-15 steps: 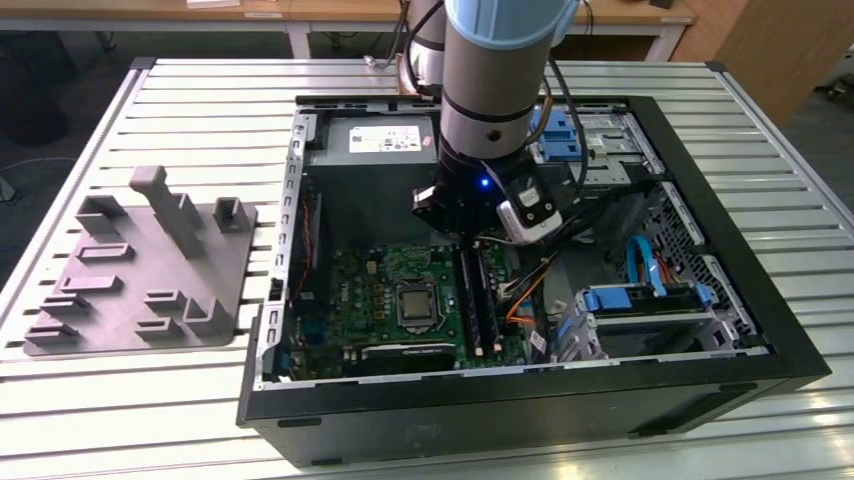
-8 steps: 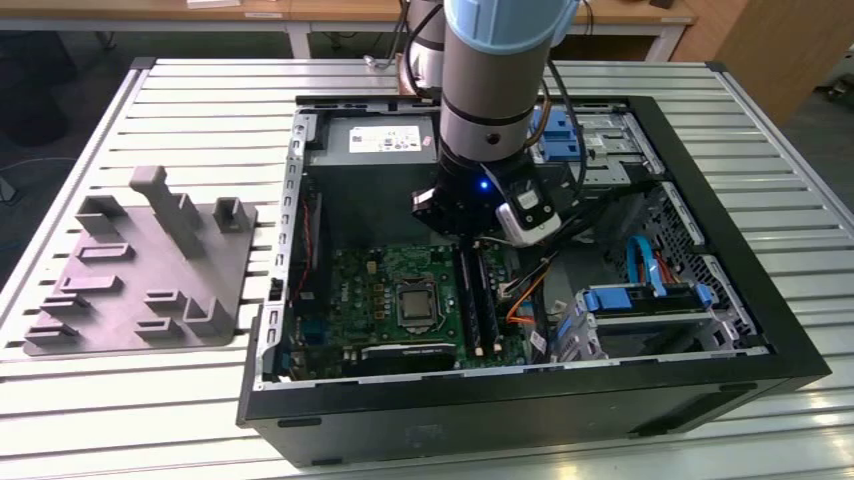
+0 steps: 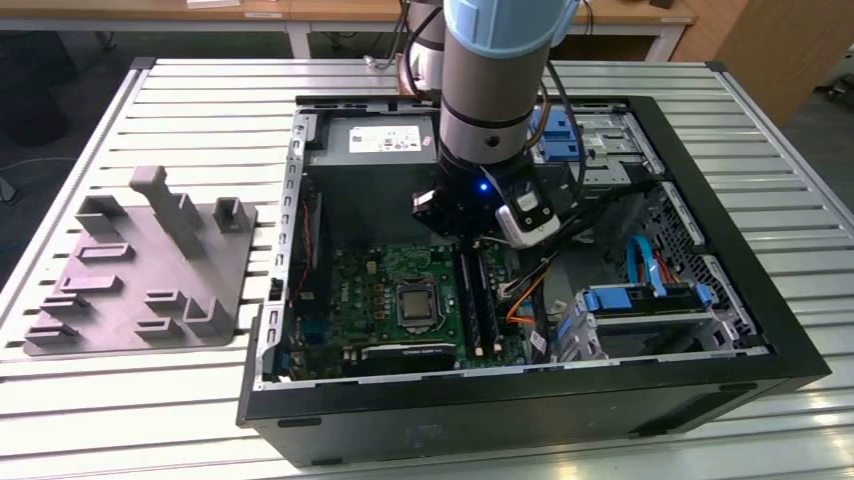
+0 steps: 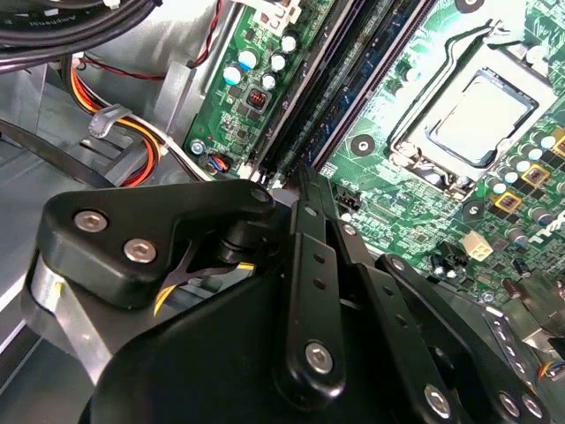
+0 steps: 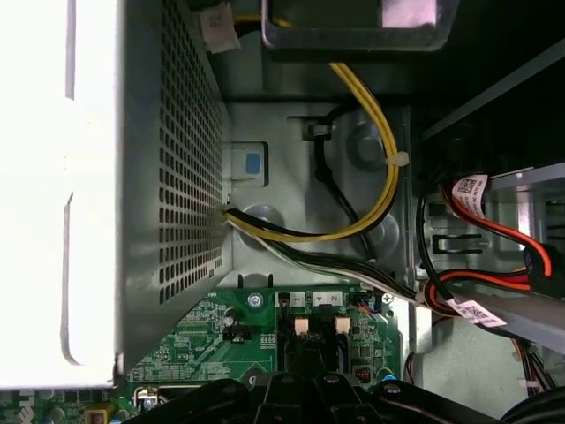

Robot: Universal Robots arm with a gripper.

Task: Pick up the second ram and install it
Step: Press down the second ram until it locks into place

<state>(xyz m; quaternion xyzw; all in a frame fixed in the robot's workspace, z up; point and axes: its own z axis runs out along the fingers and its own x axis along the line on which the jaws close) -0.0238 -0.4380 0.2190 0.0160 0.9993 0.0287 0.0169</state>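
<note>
Exterior view: on a slatted metal table (image 3: 160, 100), an open black computer case (image 3: 747, 330) lies on its side with the robot arm (image 3: 491, 90) reaching down into it. The gripper (image 3: 470, 235) hangs just above the far end of the memory slots on the green motherboard (image 3: 367, 300), beside the processor socket (image 3: 416, 303). A grey fixture tray (image 3: 147, 270) sits near the table's edge on the exterior view's left, apart from the case. Blue drive brackets (image 3: 641, 300) occupy the case's near corner on the exterior view's right.

Second wrist view: the gripper's black linkage (image 4: 309, 291) fills the foreground, its fingers (image 4: 305, 190) drawn close together at the end of the long black slots. The second ram (image 4: 331, 106), a dark blue board, appears to stand in one of those slots, running away from the fingertips toward the board's far edge; whether the fingers actually pinch it cannot be told. The processor socket (image 4: 481, 115) lies just beside the slots, and red, yellow and black wires (image 4: 115, 106) trail along the case wall.

First wrist view: the perforated power supply housing (image 5: 177, 177) stands against the case floor, with yellow and black cables (image 5: 371, 177) looping past it. The motherboard's edge (image 5: 203, 340) and white slot latches (image 5: 301, 326) show just beyond the gripper's dark knuckles (image 5: 327, 397).
</note>
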